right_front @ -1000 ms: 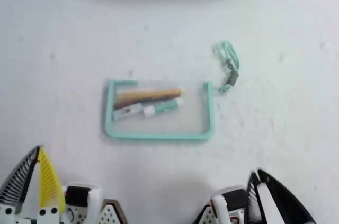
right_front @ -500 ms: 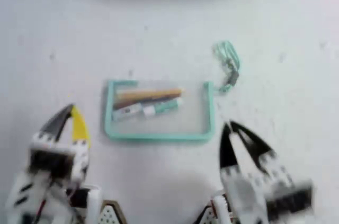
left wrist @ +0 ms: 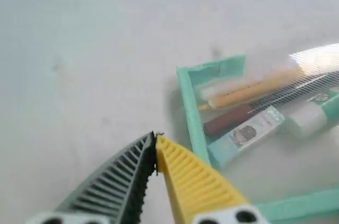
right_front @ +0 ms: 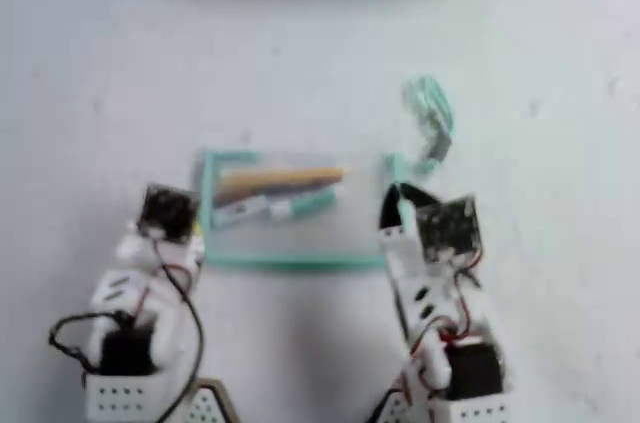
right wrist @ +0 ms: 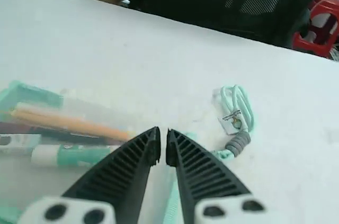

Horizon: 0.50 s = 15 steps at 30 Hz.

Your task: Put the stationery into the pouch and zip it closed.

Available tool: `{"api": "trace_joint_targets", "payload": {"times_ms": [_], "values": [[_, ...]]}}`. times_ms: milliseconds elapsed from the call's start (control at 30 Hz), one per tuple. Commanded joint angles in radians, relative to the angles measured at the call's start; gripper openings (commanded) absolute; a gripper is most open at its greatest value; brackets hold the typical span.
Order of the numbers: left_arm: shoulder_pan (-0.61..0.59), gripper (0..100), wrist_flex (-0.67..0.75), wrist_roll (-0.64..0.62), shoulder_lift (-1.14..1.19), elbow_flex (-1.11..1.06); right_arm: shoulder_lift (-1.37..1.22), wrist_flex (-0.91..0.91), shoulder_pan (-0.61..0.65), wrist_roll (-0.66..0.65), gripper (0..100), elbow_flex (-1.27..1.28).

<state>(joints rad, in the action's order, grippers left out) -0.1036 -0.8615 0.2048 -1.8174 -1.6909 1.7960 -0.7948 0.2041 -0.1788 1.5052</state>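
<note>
Now that both arms have swung up from the 6 o'clock edge of the surface (right_front: 300, 53) within the last second, you flank the clear pouch (right_front: 300, 261). Your left end effector (left wrist: 155, 138), fingers pressed together, sits just off the pouch's 9 o'clock end. Your right end effector (right wrist: 163, 131), all but closed on nothing, hangs over the 3 o'clock end, near the teal cord (right_front: 430, 108). The pens (right_front: 280, 178) appear to lie inside already, so this looks like your approach to the zipping.
</note>
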Motion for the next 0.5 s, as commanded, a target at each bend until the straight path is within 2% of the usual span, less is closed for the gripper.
{"api": "trace_joint_targets", "payload": {"times_ms": [0,67,167,367,467], "values": [[-0.028,2,0.011,-0.011,-0.008,-0.003,0.008,0.179,-0.096,0.009,1.8,0.149],[-0.024,2,-0.026,-0.011,-0.008,-0.003,0.004,0.217,-0.127,0.014,1.7,0.186],[-0.010,2,-0.066,-0.011,-0.008,-0.002,-0.001,0.150,-0.124,0.017,1.7,0.186],[0.002,2,-0.140,-0.011,-0.008,-0.002,0.001,-0.104,-0.074,0.017,2.1,0.186],[-0.002,2,-0.230,-0.011,-0.008,-0.002,0.001,-0.205,-0.087,0.017,2.1,0.186]]}}
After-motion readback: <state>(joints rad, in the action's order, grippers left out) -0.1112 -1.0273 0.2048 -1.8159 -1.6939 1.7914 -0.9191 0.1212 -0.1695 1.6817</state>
